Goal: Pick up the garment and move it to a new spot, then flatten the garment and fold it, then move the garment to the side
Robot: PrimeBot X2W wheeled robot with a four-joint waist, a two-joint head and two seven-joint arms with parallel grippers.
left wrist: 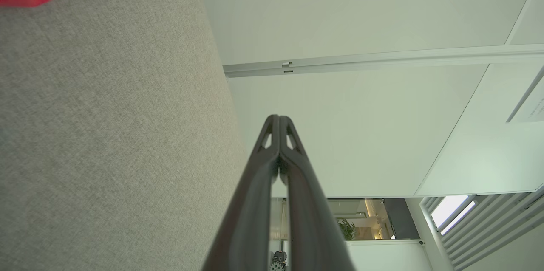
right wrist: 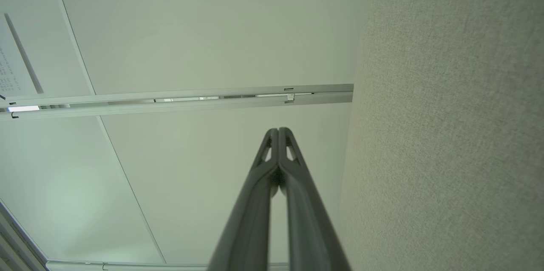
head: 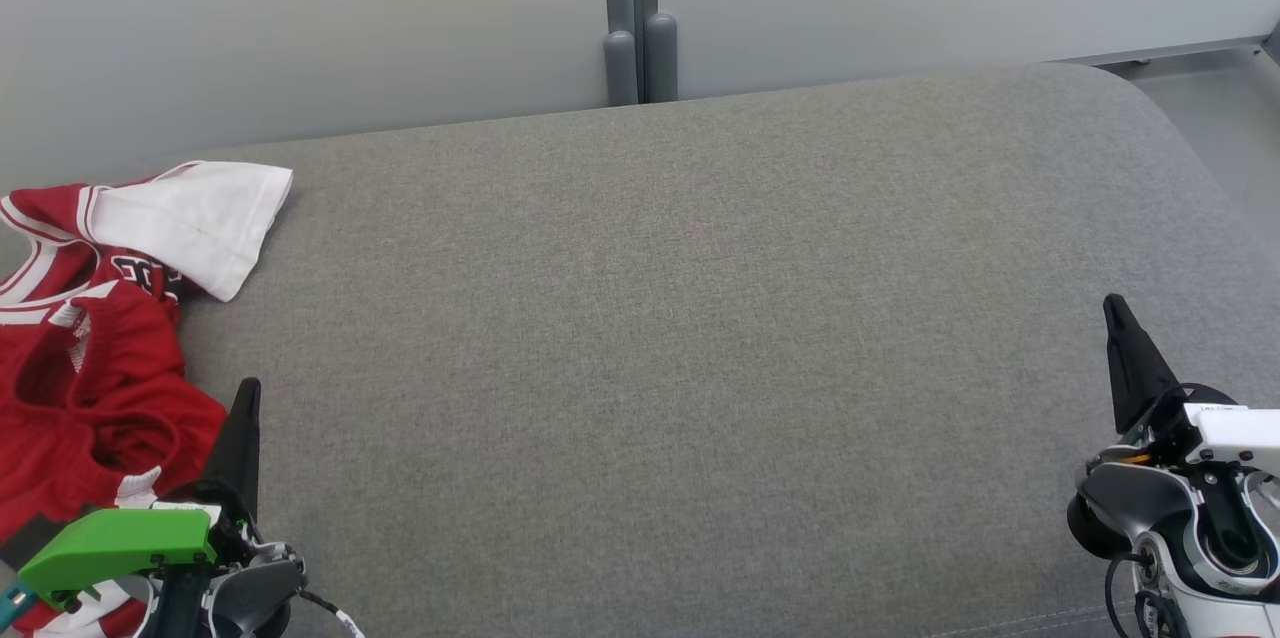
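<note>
Since both of my hands sit at the near edge with nothing in them, I judge that the pick-up has not begun. My left hand [head: 247, 408] has its two long dark fingers pressed together, tips meeting, and holds nothing. My right hand [head: 1120, 328], at the opposite near corner, is closed the same way and is also empty. Both point up over the wide grey cloth-covered table [head: 700, 368].

Just beside my left hand, on its outer side, lies the crumpled red and white sports jersey [head: 90, 368], bunched at the table's left edge and partly cut off by the head view. I judge it light, limp and a little slippery. It will sag and slide rather than keep a shape, so a pinch must gather a real fold of cloth. The red heap nearest my left hand looks the easiest first hold. Further back, the white panel [head: 190, 218] lies flatter and offers a clean hem. Beyond stands a pale grey wall [head: 300, 18].
</note>
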